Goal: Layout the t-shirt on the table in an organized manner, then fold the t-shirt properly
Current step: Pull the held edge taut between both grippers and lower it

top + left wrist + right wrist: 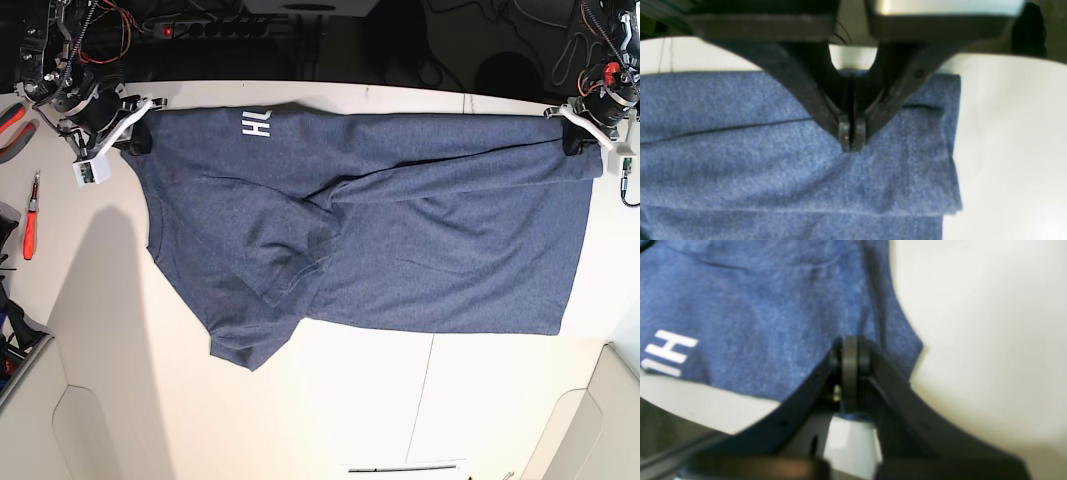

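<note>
Navy heathered cotton fills the scene: the t-shirt is stretched over the far part of the white desk, and both arms are on it at opposite ends. At the left claw, the two dark fingers are pressed tight together with their tips down on the blue fabric; a folded, stitched hem edge runs just beside them, and bare desk shows beyond that edge. Whether cloth is actually pinched between those tips, I cannot tell from the wrist view, though from the base view this claw sits right on the shirt's far corner. Over to the right claw: narrow as well, fingers closed, tips meeting at a corner of the shirt with fabric spreading away from them. White block lettering sits off to one side of that claw, near the shirt's edge. From the base view the right claw is at the shirt's other far corner. Between the two claws the shirt's far edge is held taut off the desk, with a sleeve folded over the body and a loose flap trailing toward the near side. No containers are in play.
</note>
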